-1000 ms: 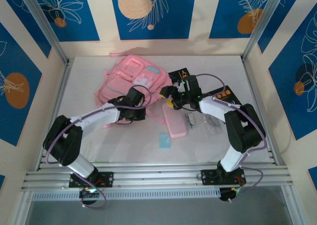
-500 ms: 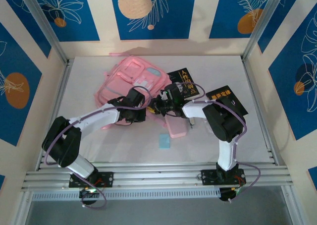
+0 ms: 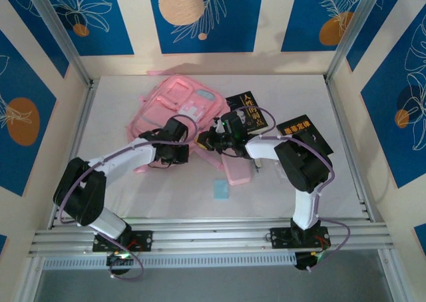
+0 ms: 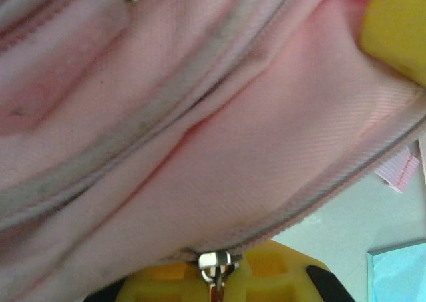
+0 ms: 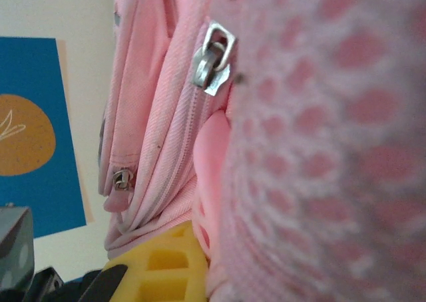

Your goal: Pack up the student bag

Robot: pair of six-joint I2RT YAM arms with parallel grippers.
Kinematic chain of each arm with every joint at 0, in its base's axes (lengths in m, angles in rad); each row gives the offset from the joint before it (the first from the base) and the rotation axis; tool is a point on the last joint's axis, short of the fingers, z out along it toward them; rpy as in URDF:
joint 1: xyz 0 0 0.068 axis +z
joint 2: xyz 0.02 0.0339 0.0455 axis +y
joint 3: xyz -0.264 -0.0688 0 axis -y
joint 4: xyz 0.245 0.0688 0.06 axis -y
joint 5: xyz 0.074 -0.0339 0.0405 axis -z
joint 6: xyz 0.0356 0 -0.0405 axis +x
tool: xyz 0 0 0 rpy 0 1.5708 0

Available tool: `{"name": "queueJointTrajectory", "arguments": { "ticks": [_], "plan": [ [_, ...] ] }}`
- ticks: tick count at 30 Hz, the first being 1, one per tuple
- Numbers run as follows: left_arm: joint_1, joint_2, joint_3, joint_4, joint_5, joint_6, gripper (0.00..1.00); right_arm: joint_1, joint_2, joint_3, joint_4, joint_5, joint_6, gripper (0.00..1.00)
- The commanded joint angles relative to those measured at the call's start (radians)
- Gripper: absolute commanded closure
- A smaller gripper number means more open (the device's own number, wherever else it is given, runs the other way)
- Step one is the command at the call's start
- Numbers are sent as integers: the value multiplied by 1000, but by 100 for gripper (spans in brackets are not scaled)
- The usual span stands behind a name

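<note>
Lying on the white table (image 3: 160, 195): the large soft pink fabric student bag (image 3: 180, 102), a little left of centre, pockets facing up.
Left gripper (image 3: 174, 142): at the bag's near edge. In its wrist view, pink cloth and a zipper line run between one yellow finger (image 4: 266, 279) at the bottom and another in the top right corner. I cannot tell whether they pinch the cloth.
Zipper pull: a small metal pull (image 4: 214, 262) sits right against the lower yellow finger.
Right gripper (image 3: 209, 140): at the bag's near right corner, just beside the left gripper. One yellow finger (image 5: 163, 262) shows beneath pink fabric, with pink mesh close against the lens. I cannot tell how far it is open.
Beside the bag: a flat pink rectangular pencil case (image 3: 236, 170), two black books (image 3: 251, 112) (image 3: 303, 132) and a small pale blue card (image 3: 220, 189).
</note>
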Motion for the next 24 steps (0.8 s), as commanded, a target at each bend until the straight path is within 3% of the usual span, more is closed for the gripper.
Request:
{"name": "queueJointTrajectory", "arguments": {
  "ticks": [1, 7, 17, 20, 24],
  "plan": [
    [69, -47, -9, -234, -95, 37, 100, -53, -48, -6, -11, 185, -156, 100],
    [136, -116, -78, -229, -112, 27, 100, -90, -40, -24, 2, 185, -105, 100],
    [169, -169, -102, -243, -36, 46, 100, -154, -14, 88, -55, 166, -219, 100],
    [153, -171, -107, -189, 66, 36, 100, -166, 39, 174, -70, 121, -269, 100],
    [61, -175, -87, -153, 88, -9, 100, -175, 132, 356, -179, 67, -320, 100]
  ]
}}
